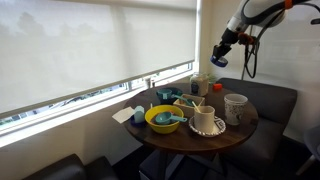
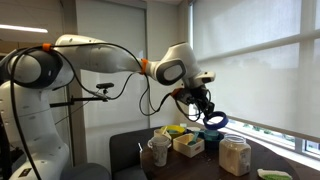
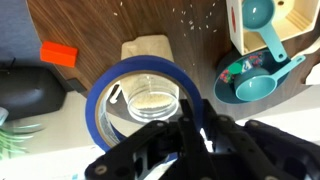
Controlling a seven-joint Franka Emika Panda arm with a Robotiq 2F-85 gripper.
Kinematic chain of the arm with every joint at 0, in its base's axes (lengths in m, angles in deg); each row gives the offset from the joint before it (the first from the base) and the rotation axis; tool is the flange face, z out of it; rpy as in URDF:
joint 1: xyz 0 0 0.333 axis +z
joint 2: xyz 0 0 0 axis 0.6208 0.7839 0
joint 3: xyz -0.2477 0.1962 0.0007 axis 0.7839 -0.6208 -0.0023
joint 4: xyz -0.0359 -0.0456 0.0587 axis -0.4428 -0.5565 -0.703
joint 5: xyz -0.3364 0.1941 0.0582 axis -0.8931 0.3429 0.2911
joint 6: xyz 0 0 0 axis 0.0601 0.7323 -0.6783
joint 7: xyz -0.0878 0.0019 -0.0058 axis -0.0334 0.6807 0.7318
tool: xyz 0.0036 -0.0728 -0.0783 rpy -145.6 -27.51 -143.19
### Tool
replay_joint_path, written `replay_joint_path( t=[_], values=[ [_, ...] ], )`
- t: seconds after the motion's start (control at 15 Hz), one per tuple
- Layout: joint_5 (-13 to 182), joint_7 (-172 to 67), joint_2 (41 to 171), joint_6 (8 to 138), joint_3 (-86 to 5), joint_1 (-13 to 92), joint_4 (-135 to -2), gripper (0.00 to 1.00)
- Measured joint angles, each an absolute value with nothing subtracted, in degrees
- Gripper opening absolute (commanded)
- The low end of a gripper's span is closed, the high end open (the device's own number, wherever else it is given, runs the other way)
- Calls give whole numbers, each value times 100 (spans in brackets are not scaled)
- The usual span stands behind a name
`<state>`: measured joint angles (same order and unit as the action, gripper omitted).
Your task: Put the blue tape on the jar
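The place looks like a seating nook in an office or a home; which one cannot be told. In an exterior view, a round dark wooden table (image 1: 185,141) at centre carries a yellow bowl (image 1: 163,120) and a white mug (image 1: 235,108). Dark cushioned seats (image 1: 272,100) stand at right. Roller blinds (image 1: 90,45) cover wide windows at upper left.

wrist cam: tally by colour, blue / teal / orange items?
Blue: 1, the blue tape
Teal: 3, upper cup, lower cup and bowl
Orange: 1, block
Total: 5
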<state>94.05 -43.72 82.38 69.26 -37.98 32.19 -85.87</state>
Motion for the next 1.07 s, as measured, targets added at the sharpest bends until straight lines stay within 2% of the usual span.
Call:
replay_joint_path(
  t=[0.07,0.33,0.4,0.73,1.07],
  values=[
    [9402,-4376,8325,6764,-3797,3219,-8306,15],
    [9403,-4376,8724,6353,-3796,3219,-7551,15],
    [9403,-4376,8769,6352,-3796,3219,-7512,5],
    [9084,-4841,9122,6234,-3796,3199,-7344,4],
    [9072,-4855,10192,5139,-3799,3180,-6119,4]
  ],
)
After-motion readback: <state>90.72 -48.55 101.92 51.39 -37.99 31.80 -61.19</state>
